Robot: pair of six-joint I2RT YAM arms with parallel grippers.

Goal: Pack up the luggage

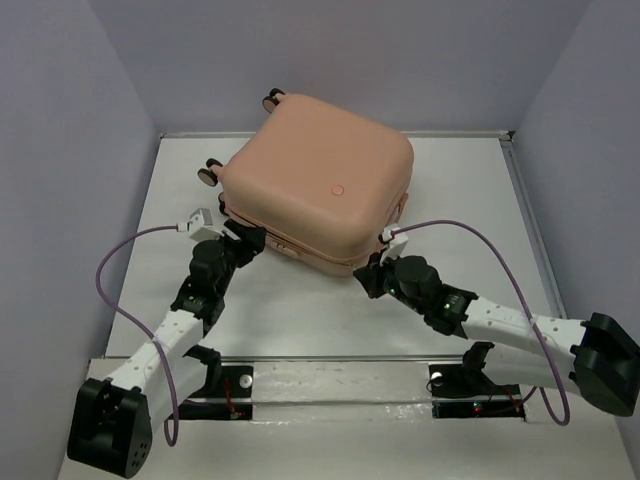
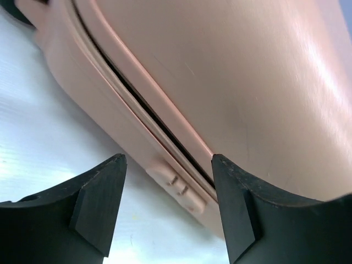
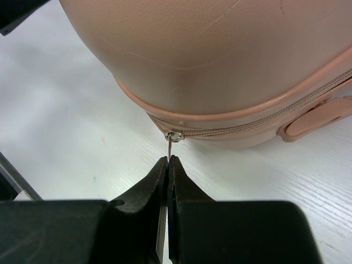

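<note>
While your right gripper point(image 3: 166, 160) clamps the zipper pull point(image 3: 171, 146) at a near corner of the luggage point(image 1: 318, 190), lying closed on the table point(image 1: 300, 315), and your left gripper point(image 2: 168, 165) gapes beside its seam point(image 2: 137, 110), you seem to be zipping up, so next draw the pull steadily along.

No legible text, label, brand, number anywhere; luggage point(image 1: 320, 185) shell unmarked.

Peach-pink luggage point(image 1: 320, 185) lying flat on white table point(image 1: 470, 190)

luggage point(image 1: 318, 185): inside hidden; cropped in wrist views | zipper pull point(image 3: 171, 147): end hidden
</note>
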